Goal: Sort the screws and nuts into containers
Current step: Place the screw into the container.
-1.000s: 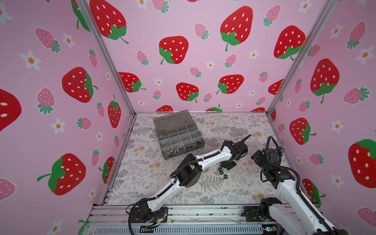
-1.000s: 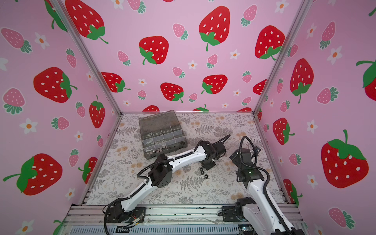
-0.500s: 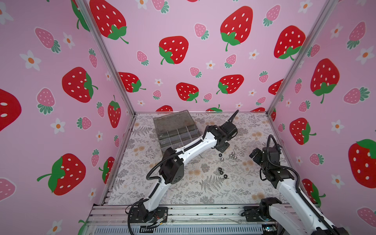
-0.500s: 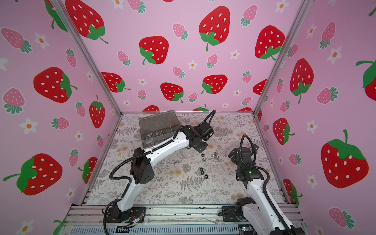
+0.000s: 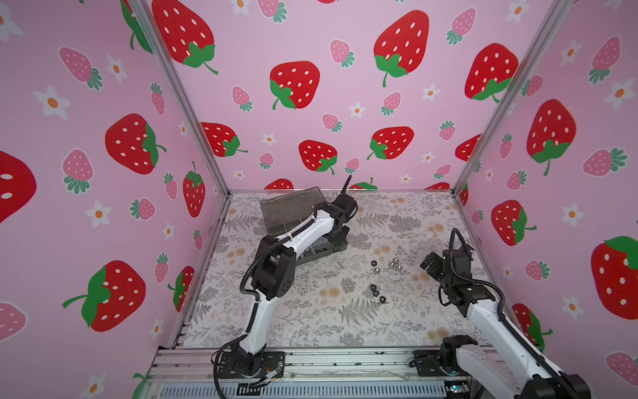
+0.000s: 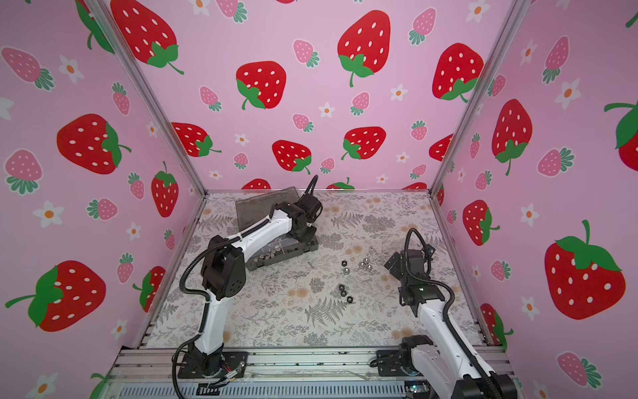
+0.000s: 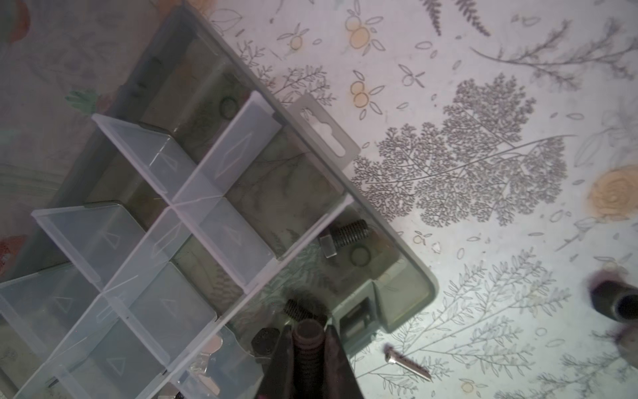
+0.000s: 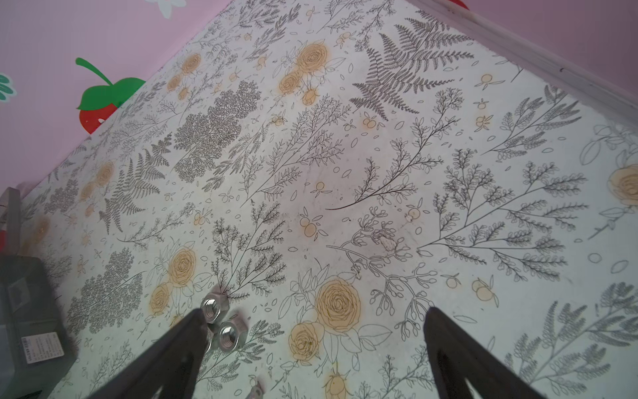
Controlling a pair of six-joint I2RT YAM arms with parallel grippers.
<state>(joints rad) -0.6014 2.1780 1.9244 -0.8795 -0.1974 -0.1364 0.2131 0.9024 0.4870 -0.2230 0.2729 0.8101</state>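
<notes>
Looking down from above, I saw the left arm (image 5: 303,235) lying across the box (image 5: 290,210), whose lid stood open towards the back wall. The arm hid its own fingertips in both top views. The left wrist view settled that. The left gripper (image 7: 307,330) was pinched on a black screw (image 7: 308,349), shaft end towards the camera, over the box's corner by the latch. A bolt (image 7: 345,235) with a grey head lay in the corner compartment there, and a silver screw (image 7: 407,362) lay on the mat just outside the box wall. I could not see either of them from above.

The right gripper (image 8: 312,317) hung over the mat (image 5: 310,321) with its jaws spread wide and nothing between them. Its wrist view showed one finger (image 8: 186,345) just beside two silver nuts (image 8: 214,307). From above, these nuts were only bright specks between the box and that gripper. Three black nuts (image 5: 375,293) sat together nearer the front, apart from the silver ones.

The mat was pale, printed with ferns and yellow roses. Pink walls (image 5: 103,138) with strawberries shut it in on three sides, with metal posts in the corners. An aluminium rail (image 5: 345,362) ran along the front and carried both arm bases. The right arm stood close to the right wall. A broad stretch of mat lay between the black nuts and the rail.
</notes>
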